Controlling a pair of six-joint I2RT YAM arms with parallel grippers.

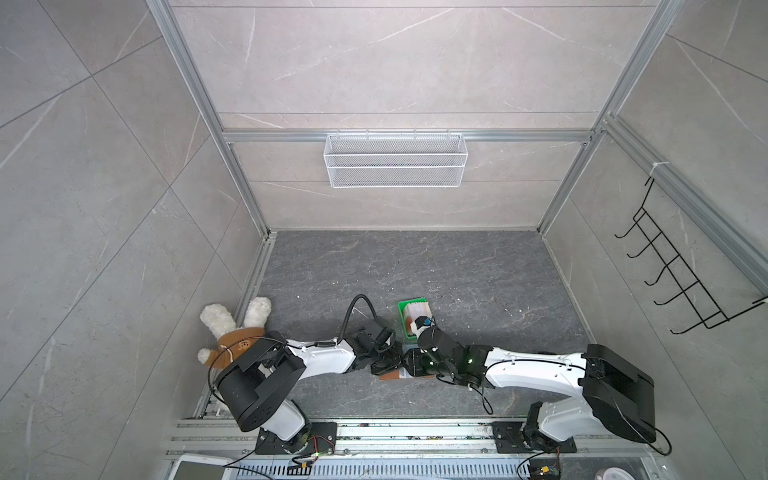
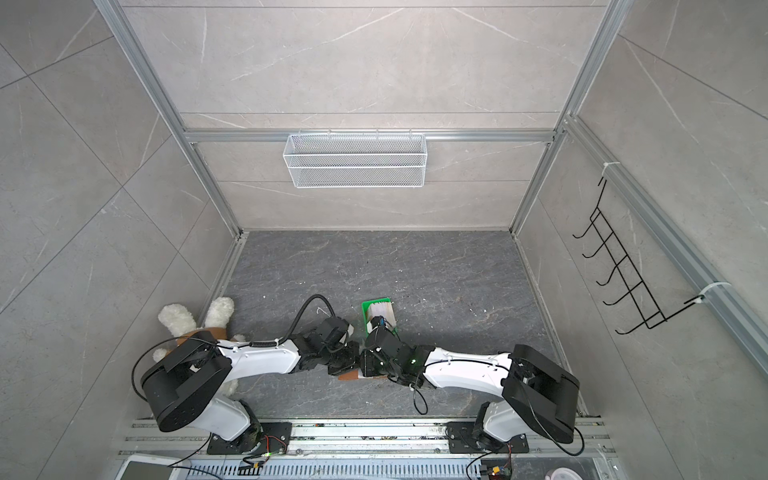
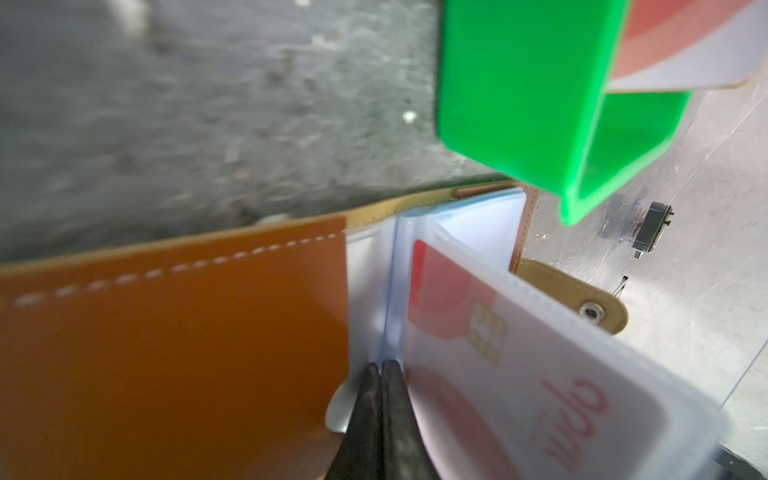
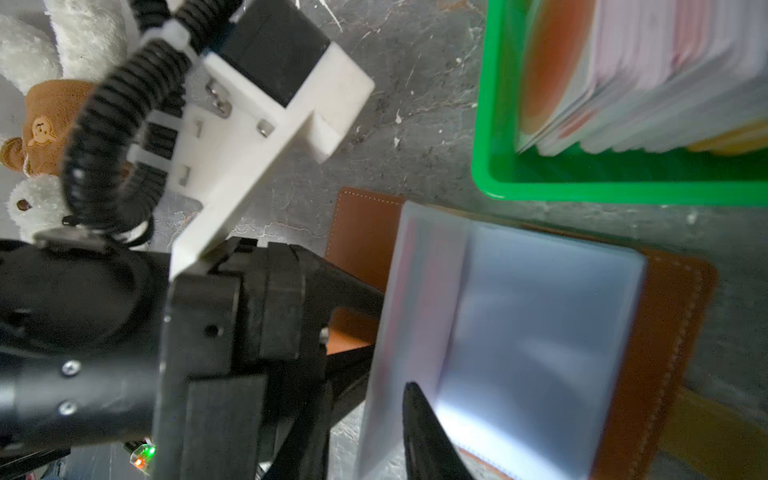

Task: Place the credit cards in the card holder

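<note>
On a dark grey, marble-veined worktop [image 1: 478, 270], a tan-brown stitched leather bifold card holder [image 3: 166, 353] lies open, its frosted clear plastic sleeves [image 4: 540, 324] lifted. The left claw [image 3: 380, 386] has its slim black fingers pinched together on one thin sleeve by the spine. The next sleeve holds a glossy white credit card [image 3: 478, 332] with a red circle and gold chip. Both dark fingers of the right claw [image 4: 419, 415] show, one over a sleeve, spread apart. Just beside the holder, a rectangular bright green plastic tray [image 4: 582, 191] carries a stack of pale pinkish credit cards [image 4: 648, 70] standing on edge
</note>
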